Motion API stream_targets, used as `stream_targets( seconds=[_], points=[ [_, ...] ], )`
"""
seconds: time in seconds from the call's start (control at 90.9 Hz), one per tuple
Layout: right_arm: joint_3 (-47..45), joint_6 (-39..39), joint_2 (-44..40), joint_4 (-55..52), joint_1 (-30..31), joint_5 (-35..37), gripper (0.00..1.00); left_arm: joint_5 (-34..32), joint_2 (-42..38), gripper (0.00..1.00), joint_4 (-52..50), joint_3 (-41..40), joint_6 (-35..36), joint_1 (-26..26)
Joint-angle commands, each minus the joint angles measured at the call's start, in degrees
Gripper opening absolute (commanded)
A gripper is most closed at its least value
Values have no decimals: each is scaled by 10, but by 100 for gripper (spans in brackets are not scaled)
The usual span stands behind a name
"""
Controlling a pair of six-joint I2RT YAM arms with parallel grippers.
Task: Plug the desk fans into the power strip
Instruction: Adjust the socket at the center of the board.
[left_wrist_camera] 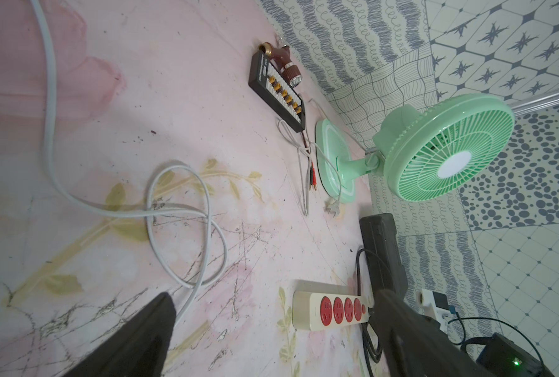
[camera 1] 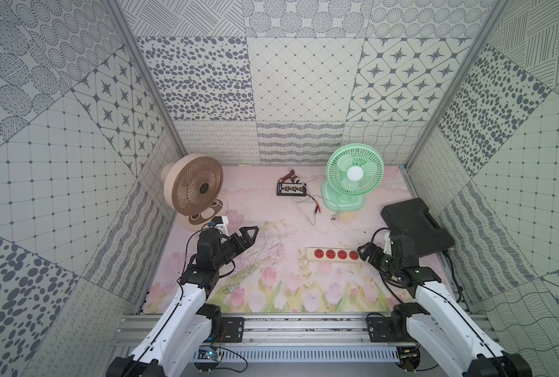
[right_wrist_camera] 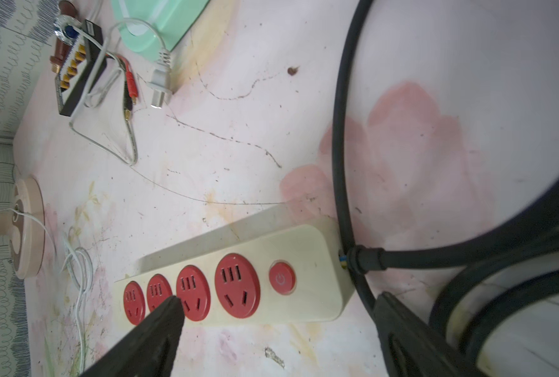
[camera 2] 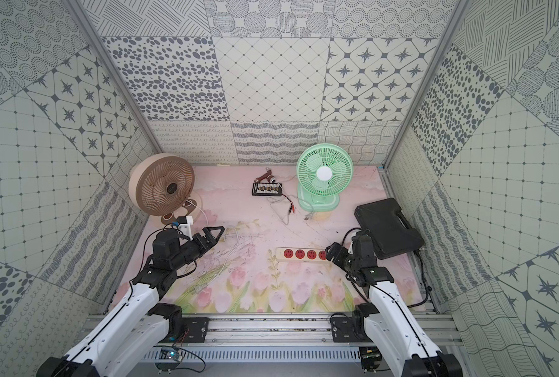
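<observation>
Presently unplugged: long cream power strip (camera 1: 311,254), centre-right, red sockets (camera 1: 330,253) empty; white plug (camera 1: 334,216) of green plastic desk fan (camera 1: 353,173) loose by its base; left gripper (camera 1: 249,233), right gripper (camera 1: 365,252) wide, empty.

Grey-patterned cream wall panels (camera 1: 304,81) stand on three sides; a scuffed pink floral mat (camera 1: 271,287) covers the floor.

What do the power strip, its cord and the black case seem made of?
Power strip: smooth hard plastic, cream, with red socket faces. Its cord: probably black rubber or vinyl, bending in soft loops. Black case: apparently moulded plastic, matte, with a formed handle.
</observation>
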Motion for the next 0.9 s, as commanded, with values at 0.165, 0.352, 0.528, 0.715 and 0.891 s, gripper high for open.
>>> stream_targets(
  seconds=[0.165,0.352,0.528,0.715,0.891],
  points=[
    [13,22,87,107,81,10,94,-32,-15,99,21,-7,-21,0],
    [39,56,150,154,189,37,91,-46,-28,100,13,-10,-15,1],
    [51,88,194,212,271,37,91,-46,-28,100,9,-8,-15,1],
    [68,90,199,212,306,29,97,-51,-28,99,-6,-3,-15,1],
    [87,49,195,184,309,-51,97,-66,-24,99,-37,7,-12,0]
  ],
)
